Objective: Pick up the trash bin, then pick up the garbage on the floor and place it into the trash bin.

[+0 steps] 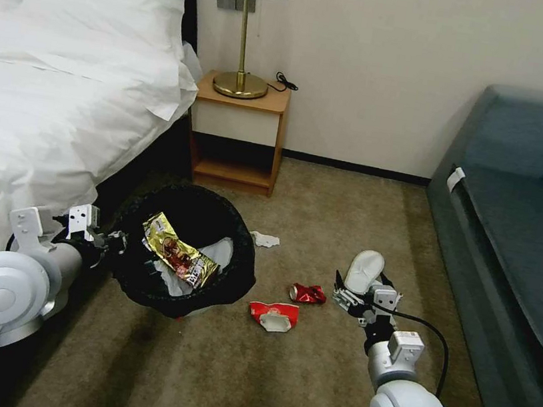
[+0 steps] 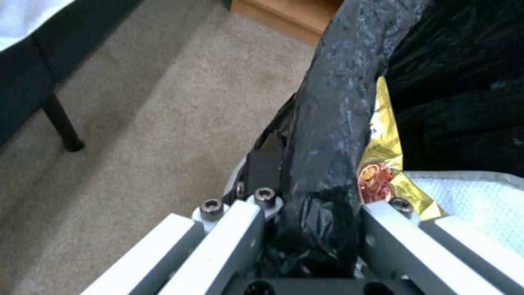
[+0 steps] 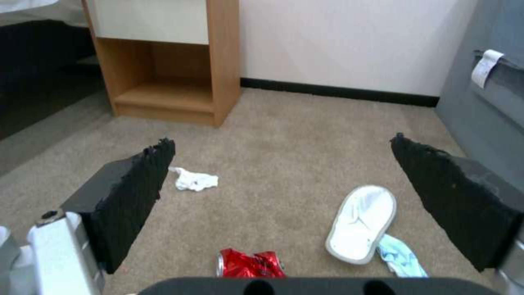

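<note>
Above carpet (image 1: 300,383), left end effector (image 2: 319,213) clamps trash bin (image 1: 192,216) rim.

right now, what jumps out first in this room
The black-lined bin, held off the carpet beside the bed by the left gripper, its fingers shut on the rim, with a gold wrapper inside. On the carpet ahead of the open right gripper lie a crushed red can and a white slipper.

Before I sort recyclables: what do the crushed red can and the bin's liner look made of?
The crushed red can looks like thin painted metal: sharp dents, a silvery rim. The trash bin has a liner that looks like thin glossy black plastic film, crinkled and catching light where the left claw pinches its rim.
</note>
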Motion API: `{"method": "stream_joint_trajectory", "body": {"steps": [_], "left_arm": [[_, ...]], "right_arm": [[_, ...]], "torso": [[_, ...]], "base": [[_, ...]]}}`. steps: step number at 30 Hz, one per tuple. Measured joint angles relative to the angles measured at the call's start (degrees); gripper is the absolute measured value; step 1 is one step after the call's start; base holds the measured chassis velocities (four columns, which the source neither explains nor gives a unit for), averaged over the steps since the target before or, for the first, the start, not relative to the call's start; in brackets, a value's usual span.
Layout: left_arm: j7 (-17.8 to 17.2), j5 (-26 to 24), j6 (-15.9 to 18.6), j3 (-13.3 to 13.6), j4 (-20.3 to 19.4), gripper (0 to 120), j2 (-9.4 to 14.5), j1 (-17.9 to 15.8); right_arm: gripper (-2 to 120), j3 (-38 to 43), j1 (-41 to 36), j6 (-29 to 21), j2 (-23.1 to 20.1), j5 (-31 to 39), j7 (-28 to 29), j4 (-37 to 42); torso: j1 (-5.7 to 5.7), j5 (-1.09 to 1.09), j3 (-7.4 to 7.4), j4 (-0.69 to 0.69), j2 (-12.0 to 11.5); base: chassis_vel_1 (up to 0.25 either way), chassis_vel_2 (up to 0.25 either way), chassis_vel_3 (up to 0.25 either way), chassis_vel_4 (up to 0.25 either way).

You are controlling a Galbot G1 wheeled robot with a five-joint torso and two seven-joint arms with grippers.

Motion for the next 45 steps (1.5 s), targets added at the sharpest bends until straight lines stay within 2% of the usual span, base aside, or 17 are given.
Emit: {"method": "stream_joint_trajectory", "body": {"steps": [8, 22, 28, 29, 30, 33, 34, 35, 36, 39, 43, 45], "left_arm": [[0.2, 0.0, 0.0, 0.0, 0.2, 3, 0.0, -0.1], [0.2, 0.4, 0.0, 0.4, -0.1, 3, -0.5, 0.0], [0.0, 0.4, 0.0, -0.3, 0.2, 3, -0.6, 0.1], [-0.1, 0.3, 0.0, -0.5, 0.4, 3, -0.5, 0.0], [-0.1, 0.3, 0.0, -0.5, 0.4, 3, -0.5, 0.0], [-0.2, 0.0, 0.0, -0.6, 0.5, 3, -0.2, -0.6], [-0.2, 0.0, 0.0, -0.6, 0.5, 3, -0.2, -0.6], [-0.6, -0.3, 0.0, -0.6, 0.6, 3, -0.2, -1.0], [-0.6, -0.3, 0.0, -0.6, 0.6, 3, -0.2, -1.0], [-0.9, -0.6, 0.0, -0.7, 0.8, 3, -0.2, -1.7], [-1.0, -0.8, 0.0, -0.9, 0.7, 3, -0.1, -1.9], [-1.0, -0.9, 0.0, -1.4, 0.4, 3, 0.0, -1.7]], "right_arm": [[100, -0.1, 0.1, 0.2, 0.3, 0.0, -0.1, -0.4], [100, -0.1, -0.2, 0.8, 0.0, 0.0, -0.1, -0.6], [100, -0.8, 0.2, 0.0, -1.4, 1.6, -0.6, -1.3], [100, -1.3, 1.2, -0.8, -3.4, 3.9, -0.7, -2.7], [100, -1.3, 1.2, -0.8, -3.4, 3.9, -0.7, -2.7], [100, -3.2, 5.3, -3.7, -12.2, 12.6, -3.1, -6.4], [100, -3.2, 5.3, -3.7, -12.2, 12.6, -3.1, -6.4], [100, -4.6, 8.0, -4.8, -16.3, 16.1, -4.8, -8.0], [100, -4.6, 8.0, -4.8, -16.3, 16.1, -4.8, -8.0], [100, -7.9, 14.3, -5.4, -21.2, 20.0, -7.9, -11.3], [100, -9.6, 17.2, -5.8, -23.0, 21.7, -10.3, -13.0], [100, -12.1, 20.1, -6.8, -24.8, 23.3, -14.0, -15.1]], "torso": [[-0.01, 0.01, 0.00, -0.01, 0.0], [0.00, 0.00, 0.01, -0.01, 0.0], [0.00, 0.01, 0.01, -0.02, 0.0], [0.00, 0.01, 0.01, -0.01, 0.0], [0.00, 0.01, 0.01, -0.01, 0.0], [0.00, 0.02, 0.00, -0.01, 0.0], [0.00, 0.02, 0.00, -0.01, 0.0], [0.00, 0.02, 0.01, -0.02, 0.0], [0.00, 0.02, 0.01, -0.02, 0.0], [0.00, 0.02, 0.01, 0.00, 0.0], [0.00, 0.01, 0.01, 0.00, 0.0], [0.00, 0.02, 0.01, -0.01, 0.0]], "base": [[-0.014, 0.009, 0.011, -0.013], [-0.087, 0.092, 0.089, -0.104], [-0.039, 0.039, 0.054, -0.042], [0.000, 0.000, 0.000, 0.000], [0.000, 0.000, 0.000, 0.000], [0.000, 0.000, 0.000, 0.000], [0.000, 0.000, 0.000, 0.000], [0.000, 0.000, 0.000, 0.000], [0.000, 0.000, 0.000, 0.000], [0.000, 0.000, 0.000, 0.000], [0.000, 0.000, 0.000, 0.000], [0.000, 0.000, 0.000, 0.000]]}}
